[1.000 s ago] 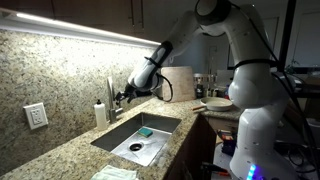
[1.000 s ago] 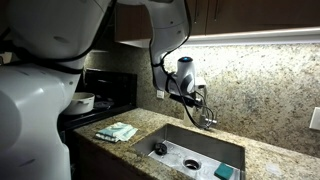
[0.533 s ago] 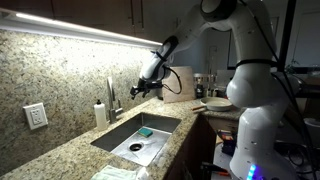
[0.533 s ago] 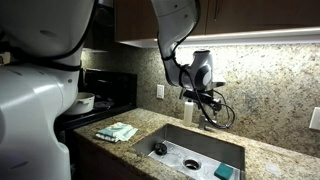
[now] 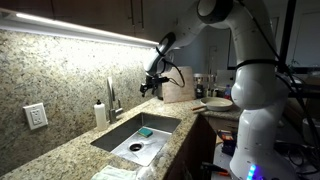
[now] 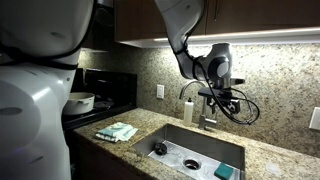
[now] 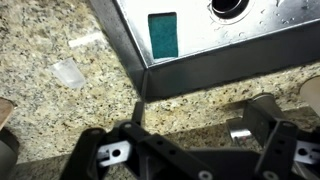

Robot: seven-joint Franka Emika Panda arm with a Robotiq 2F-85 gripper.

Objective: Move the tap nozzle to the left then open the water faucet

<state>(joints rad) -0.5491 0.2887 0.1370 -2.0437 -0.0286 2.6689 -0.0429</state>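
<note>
The chrome water faucet (image 5: 111, 103) stands behind the sink (image 5: 120, 140), at the granite back wall. Its thin arched tap nozzle (image 5: 110, 86) rises above it. In the exterior view from the stove side, the nozzle (image 6: 189, 87) arches beside the soap bottle and the faucet base (image 6: 209, 122) sits below my gripper. My gripper (image 5: 153, 84) hangs in the air over the counter by the sink, apart from the faucet, and also shows in an exterior view (image 6: 224, 97). In the wrist view the gripper (image 7: 195, 152) is open and empty, with a chrome faucet part (image 7: 247, 125) between its fingers' span.
A white soap bottle (image 5: 99, 113) stands beside the faucet. A green sponge (image 7: 163, 35) lies in the sink near the drain (image 7: 228, 6). A folded cloth (image 6: 117, 131) and a pot (image 6: 80, 101) are on the counter, and a board (image 5: 180, 84) leans against the wall.
My gripper has pulled away from the faucet, moving over the counter by the sink. The faucet stays in place.
</note>
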